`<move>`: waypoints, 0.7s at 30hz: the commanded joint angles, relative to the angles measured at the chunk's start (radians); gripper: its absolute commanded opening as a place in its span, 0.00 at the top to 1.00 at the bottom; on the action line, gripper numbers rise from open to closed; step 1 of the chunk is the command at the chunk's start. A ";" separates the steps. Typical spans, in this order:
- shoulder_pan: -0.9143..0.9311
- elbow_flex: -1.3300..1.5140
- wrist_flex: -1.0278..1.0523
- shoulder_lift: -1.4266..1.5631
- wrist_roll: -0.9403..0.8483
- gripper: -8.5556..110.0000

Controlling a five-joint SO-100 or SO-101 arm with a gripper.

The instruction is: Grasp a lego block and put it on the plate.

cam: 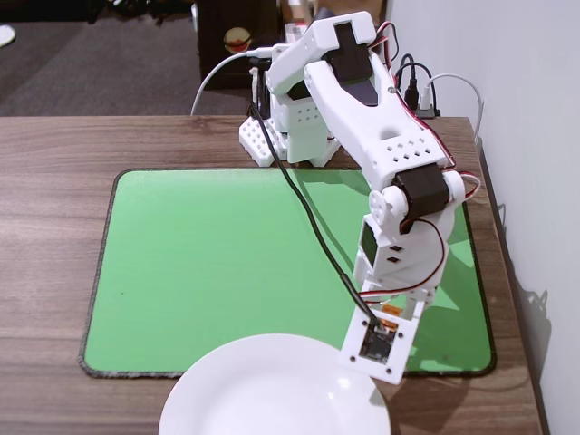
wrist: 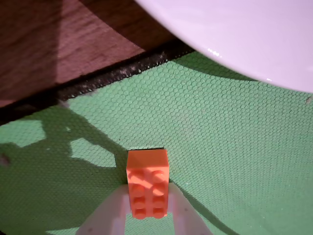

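In the wrist view the orange lego block (wrist: 147,183) sits studs-up between my two white fingers (wrist: 111,205), which press on its long sides. My gripper (wrist: 148,191) is shut on it over the green mat (wrist: 230,147). The white plate (wrist: 244,34) fills that view's upper right, its rim a short way beyond the block. In the fixed view the gripper (cam: 385,328) points down at the mat's front right, just right of the plate (cam: 272,390) rim. Only a sliver of the lego block (cam: 391,313) shows there, under the wrist.
The green mat (cam: 227,254) lies on a wooden table (cam: 54,154), and the plate overlaps its front edge. The arm's base (cam: 290,136) stands behind the mat with cables. A wall (cam: 535,136) borders the table's right side.
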 commanded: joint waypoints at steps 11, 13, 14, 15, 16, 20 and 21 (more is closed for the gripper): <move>0.005 -0.037 0.011 0.054 -0.025 0.87; 0.003 -0.041 0.032 0.089 -0.040 0.87; 0.003 -0.043 0.043 0.107 -0.049 0.87; 0.003 -0.043 0.055 0.127 -0.060 0.87; 0.003 -0.043 0.069 0.144 -0.072 0.87; 0.015 -0.028 0.112 0.215 -0.143 0.87; 0.021 -0.023 0.120 0.230 -0.160 0.87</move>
